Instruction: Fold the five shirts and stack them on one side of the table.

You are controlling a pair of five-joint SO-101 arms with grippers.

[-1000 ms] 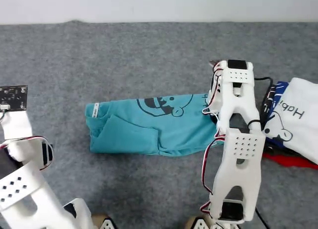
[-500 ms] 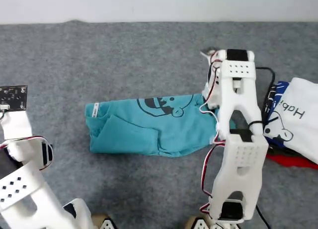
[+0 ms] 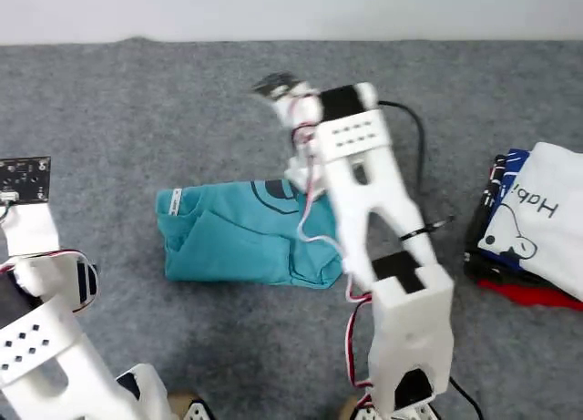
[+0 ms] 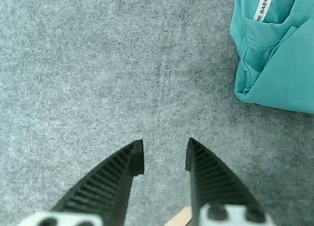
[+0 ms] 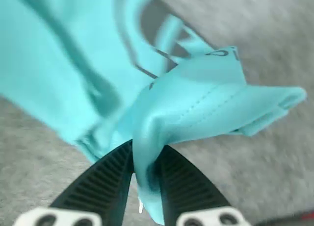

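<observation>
Step in hand: cross-folding the shirt (image 3: 228, 242), which lay at the centre of the high view. The right gripper (image 5: 146, 151) was clamped on its lifted hem; the left gripper (image 4: 164, 150) hung parted and empty. Next move, by judgement: carry the hem to the collar end and release it flat.

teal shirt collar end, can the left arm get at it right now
Probably yes. The left arm's fingers stand open over bare grey mat, and the collar end of the teal shirt lies close by with nothing between them. The right arm's fingers pinch the opposite end.
</observation>
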